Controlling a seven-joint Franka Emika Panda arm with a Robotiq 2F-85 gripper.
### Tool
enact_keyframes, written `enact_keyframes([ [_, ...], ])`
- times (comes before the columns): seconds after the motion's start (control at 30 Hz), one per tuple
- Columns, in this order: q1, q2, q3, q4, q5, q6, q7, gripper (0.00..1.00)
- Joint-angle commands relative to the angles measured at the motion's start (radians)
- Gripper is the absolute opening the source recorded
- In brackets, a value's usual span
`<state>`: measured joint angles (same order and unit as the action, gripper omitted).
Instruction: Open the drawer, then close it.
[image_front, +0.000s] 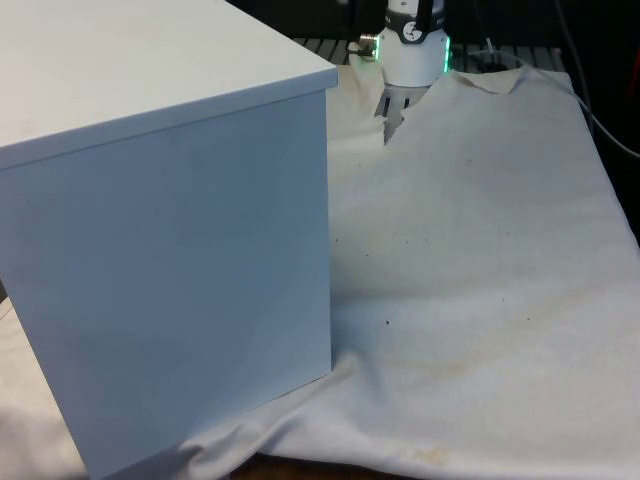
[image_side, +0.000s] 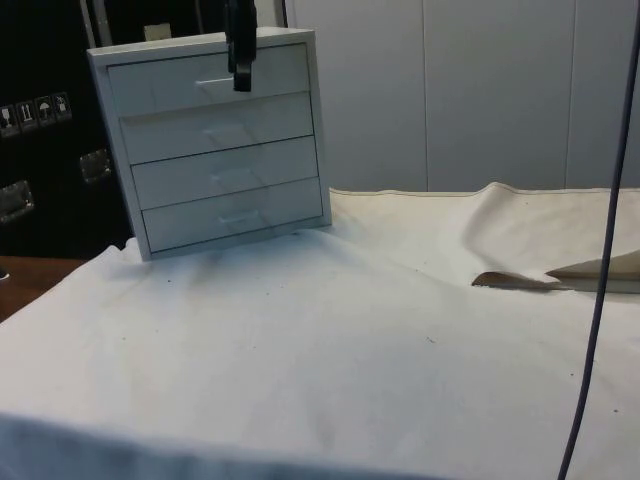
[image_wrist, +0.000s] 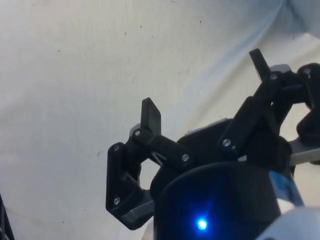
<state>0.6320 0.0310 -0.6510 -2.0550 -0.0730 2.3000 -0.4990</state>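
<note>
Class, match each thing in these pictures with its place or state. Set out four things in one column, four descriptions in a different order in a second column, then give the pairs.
Things:
1 chest of drawers
2 hand
3 cloth
4 cable

Descriptions:
A creased, lying under the chest
B open, holding nothing
C dark, hanging at the side view's right
D four drawers, all shut

Pairs: 1-D, 2-B, 3-A, 4-C

tool (image_wrist: 202, 82) fingers spread wide, holding nothing, pointing down.
</note>
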Motion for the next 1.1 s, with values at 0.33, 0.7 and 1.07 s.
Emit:
enact_keyframes([
  [0.33, -0.001, 0.012, -0.01, -0.019, -0.026, 0.084, -0.054, 1.0],
  [0.7, -0.001, 0.039, -0.015, -0.018, -0.035, 0.132, -0.079, 1.0],
  [1.07, -0.001, 0.065, -0.029, -0.013, -0.083, 0.177, -0.109, 1.0],
])
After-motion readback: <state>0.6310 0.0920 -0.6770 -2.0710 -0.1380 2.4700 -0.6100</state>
